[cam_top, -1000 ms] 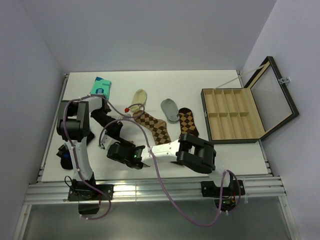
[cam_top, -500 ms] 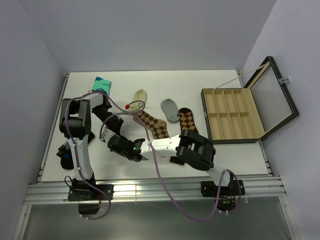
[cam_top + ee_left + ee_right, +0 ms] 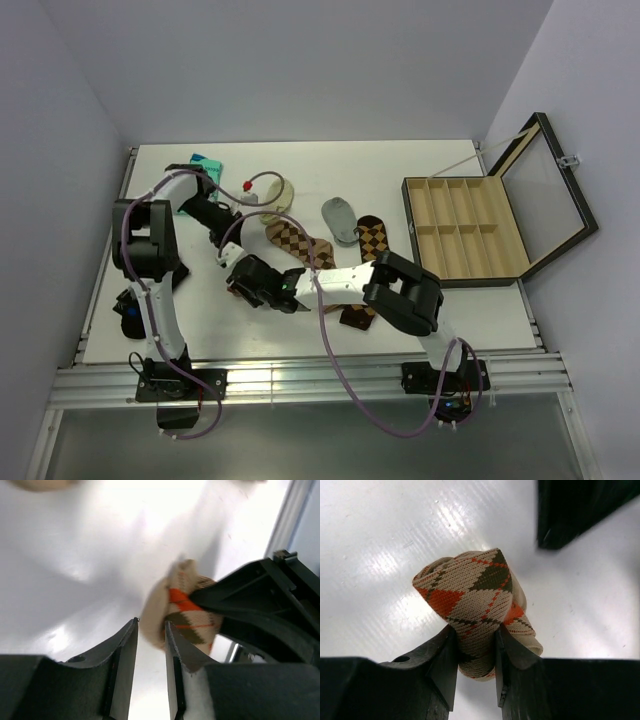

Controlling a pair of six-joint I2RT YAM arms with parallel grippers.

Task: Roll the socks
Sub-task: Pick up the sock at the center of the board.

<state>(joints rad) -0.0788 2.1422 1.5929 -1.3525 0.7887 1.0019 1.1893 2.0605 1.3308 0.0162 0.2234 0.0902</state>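
The sock with red-orange diamonds is rolled into a bundle, and my right gripper is shut on it just above the table. In the left wrist view the bundle sits just past my left gripper, whose jaws stand a narrow gap apart with nothing between them. In the top view the left gripper and right gripper meet left of centre, and the bundle is hidden there. The tan sock with dark brown diamonds and the dark brown sock with tan diamonds lie flat, the second partly under the right arm.
A grey sock and a cream sock lie behind the argyle ones. A teal item lies at the back left. An open compartment box stands at the right. A dark item lies beside the left arm's base.
The left gripper has moved away from the table's near edge, toward the middle, while the right gripper has stayed nearly in place with the rolled sock. The left arm has swung further back.
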